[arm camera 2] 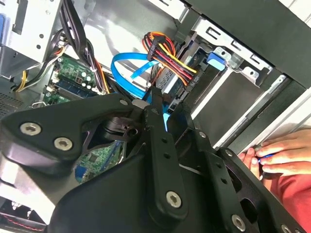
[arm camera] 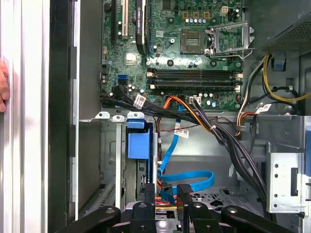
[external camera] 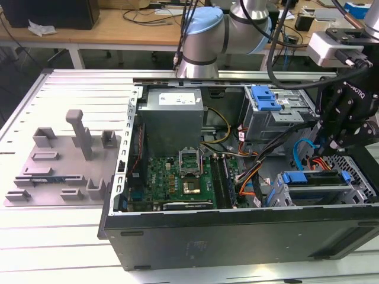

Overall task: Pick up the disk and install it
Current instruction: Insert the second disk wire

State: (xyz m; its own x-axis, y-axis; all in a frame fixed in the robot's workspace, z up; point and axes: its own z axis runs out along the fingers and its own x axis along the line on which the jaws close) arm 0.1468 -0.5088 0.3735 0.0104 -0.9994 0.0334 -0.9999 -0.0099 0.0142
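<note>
disk (blue-framed, grey-sided) sits slotted in its cage, jaws parted and empty above it.

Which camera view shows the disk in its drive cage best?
The exterior view: the disk sits sideways in the cage, its blue carrier frame along its whole length. The first wrist view shows its blue end; the second wrist view hides most behind the gripper.

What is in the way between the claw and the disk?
A blue flat cable and a bunch of coloured wires lie right at the claw, close beside the disk, which sits in its metal cage. Nothing else visibly blocks it.
</note>
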